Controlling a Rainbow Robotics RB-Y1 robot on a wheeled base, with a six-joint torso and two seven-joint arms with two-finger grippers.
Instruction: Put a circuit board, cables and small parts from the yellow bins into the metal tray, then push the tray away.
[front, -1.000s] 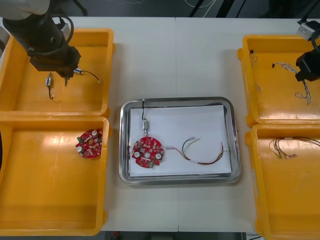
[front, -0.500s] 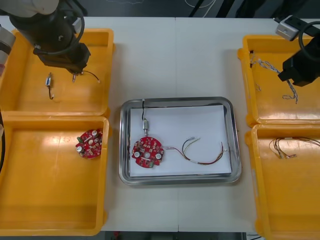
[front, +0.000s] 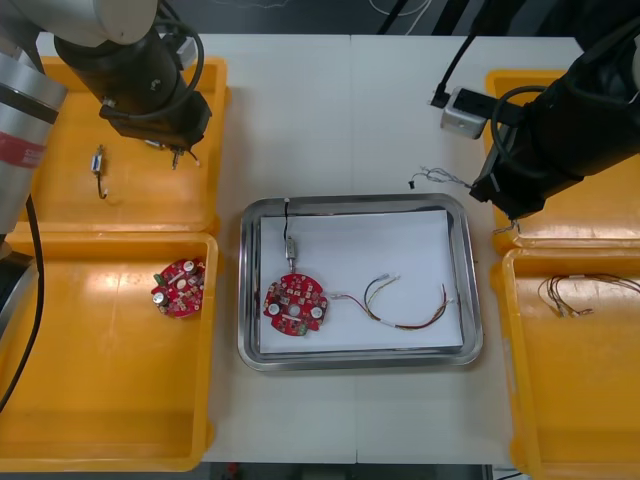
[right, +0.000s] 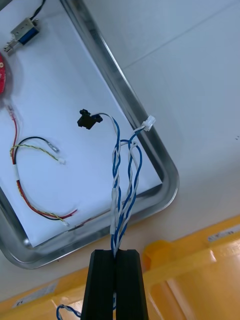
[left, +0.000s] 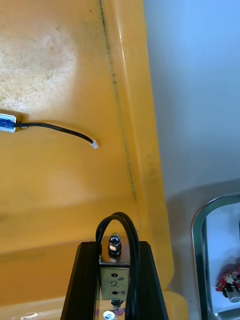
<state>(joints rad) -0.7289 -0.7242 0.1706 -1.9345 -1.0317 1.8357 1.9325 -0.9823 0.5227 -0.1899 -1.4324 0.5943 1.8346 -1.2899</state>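
The right gripper (right: 119, 252) has its fingers pressed together on the twisted blue and white cable (right: 121, 200), clamped partway along. Several twisted strands rise from the fingertips and end in a black connector (right: 86, 120) and a white connector (right: 149, 121). Beyond the fingertips lies the metal tray (right: 169, 167), white inside; the cable hangs above its corner rim. In the front view the arm hides these fingers, and the thin cable shows just outside the tray.

The left gripper (left: 115, 246) has its fingers clamped on a small metal part (left: 114, 282). A black lead (left: 131, 235) loops past the fingertips, above the yellow bin (left: 60, 190). The part's near end is cut off.
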